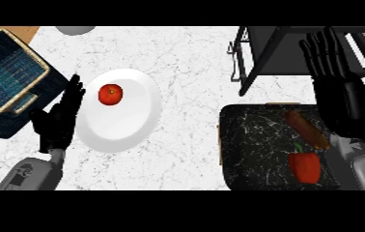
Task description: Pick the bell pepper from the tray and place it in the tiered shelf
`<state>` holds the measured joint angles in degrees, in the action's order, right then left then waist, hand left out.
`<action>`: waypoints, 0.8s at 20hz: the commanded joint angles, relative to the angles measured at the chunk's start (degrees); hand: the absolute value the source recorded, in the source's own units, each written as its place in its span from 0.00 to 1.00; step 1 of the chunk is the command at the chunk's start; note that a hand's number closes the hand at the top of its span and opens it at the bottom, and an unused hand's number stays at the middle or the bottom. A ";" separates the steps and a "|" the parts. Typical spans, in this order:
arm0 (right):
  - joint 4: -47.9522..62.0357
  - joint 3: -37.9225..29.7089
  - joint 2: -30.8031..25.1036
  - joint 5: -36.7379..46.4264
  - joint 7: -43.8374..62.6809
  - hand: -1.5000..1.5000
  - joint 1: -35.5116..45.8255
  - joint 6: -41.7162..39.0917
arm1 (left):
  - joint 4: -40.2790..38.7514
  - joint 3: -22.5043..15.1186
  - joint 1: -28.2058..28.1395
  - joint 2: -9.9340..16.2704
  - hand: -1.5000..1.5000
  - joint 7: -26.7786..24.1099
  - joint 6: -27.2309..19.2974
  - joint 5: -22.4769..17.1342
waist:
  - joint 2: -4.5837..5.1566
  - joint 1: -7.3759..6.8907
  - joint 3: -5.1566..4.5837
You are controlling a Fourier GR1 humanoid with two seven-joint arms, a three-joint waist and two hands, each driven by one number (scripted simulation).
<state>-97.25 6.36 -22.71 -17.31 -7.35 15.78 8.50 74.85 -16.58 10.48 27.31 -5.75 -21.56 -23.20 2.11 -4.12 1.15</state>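
Note:
A red bell pepper with a green stem lies on the dark marbled tray at the lower right. Beside it on the tray lies an orange-brown sausage-shaped item. The black tiered shelf stands at the upper right. My right hand is open, fingers straight and pointing up, over the shelf's right part and above the tray; it holds nothing. My left hand is open and rests at the left, next to the white plate.
A white plate left of centre carries a red tomato. A dark basket with a tan rim sits at the far left. A grey round object shows at the top edge. The counter is white marble.

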 commanded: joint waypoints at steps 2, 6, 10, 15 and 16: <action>-1.37 -3.37 -3.60 2.20 -0.18 1.00 -7.59 1.21 | -1.67 0.89 -4.55 0.50 0.50 2.80 0.81 -1.56 | -2.28 4.79 -1.14; 1.87 -16.53 -15.42 5.43 0.38 1.00 -16.10 3.91 | -3.26 1.58 -9.16 1.28 0.50 7.30 3.00 -5.55 | -2.85 9.42 -1.14; 13.78 -17.84 -14.55 7.47 6.18 1.00 -27.46 7.05 | -3.04 1.07 -7.75 0.35 0.50 10.90 5.46 -7.88 | -2.09 8.56 -1.05; 7.37 -24.03 -16.39 1.92 -3.78 0.00 -38.55 -4.47 | 1.18 -1.71 -7.81 -1.95 0.50 15.58 4.14 -6.24 | -2.34 5.66 -1.14; 6.76 -25.25 -17.76 0.87 -6.68 0.00 -41.96 -8.56 | -1.34 0.48 -6.75 0.54 0.50 14.24 7.09 -6.73 | -2.34 6.07 -1.16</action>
<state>-88.90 -15.03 -38.27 -14.07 -8.73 -17.93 7.22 74.88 -15.56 3.66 27.85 6.23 -16.35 -29.90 -0.28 2.46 0.18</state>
